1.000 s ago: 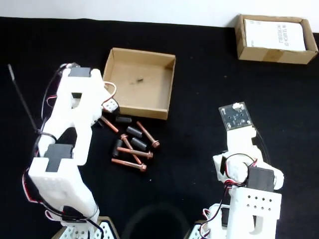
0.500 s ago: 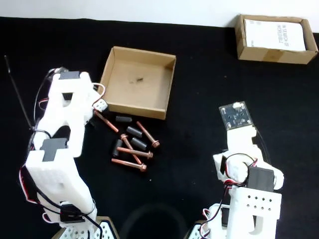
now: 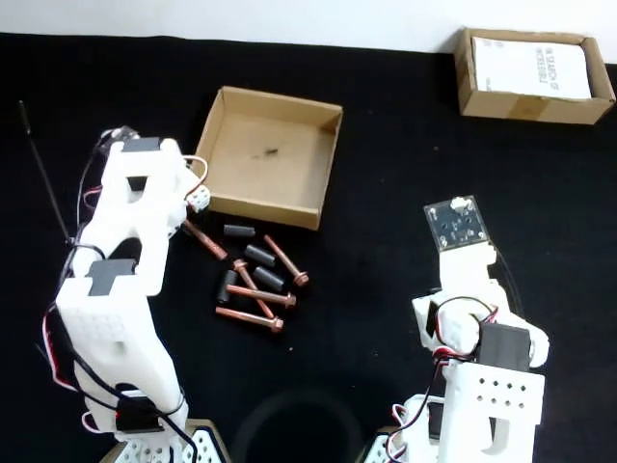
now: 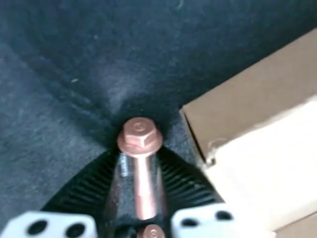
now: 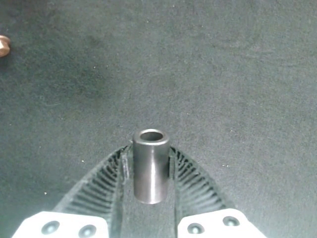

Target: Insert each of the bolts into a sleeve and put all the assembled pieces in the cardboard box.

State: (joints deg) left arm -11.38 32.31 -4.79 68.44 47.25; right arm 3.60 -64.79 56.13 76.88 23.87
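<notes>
The left claw [image 4: 138, 161] gripped a bolt [image 4: 140, 141] and the right claw [image 5: 150, 153] pinched a sleeve [image 5: 151, 171] bore-outward, seemingly ready for mating.

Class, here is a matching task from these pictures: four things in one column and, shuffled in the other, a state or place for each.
1 left tool
2 right tool
3 cardboard box
4 far corner box

A shut on a dark sleeve
B holds white paper
C shut on a copper bolt
D next to the loose bolts

Pairs: 1-C, 2-A, 3-D, 4-B.
</notes>
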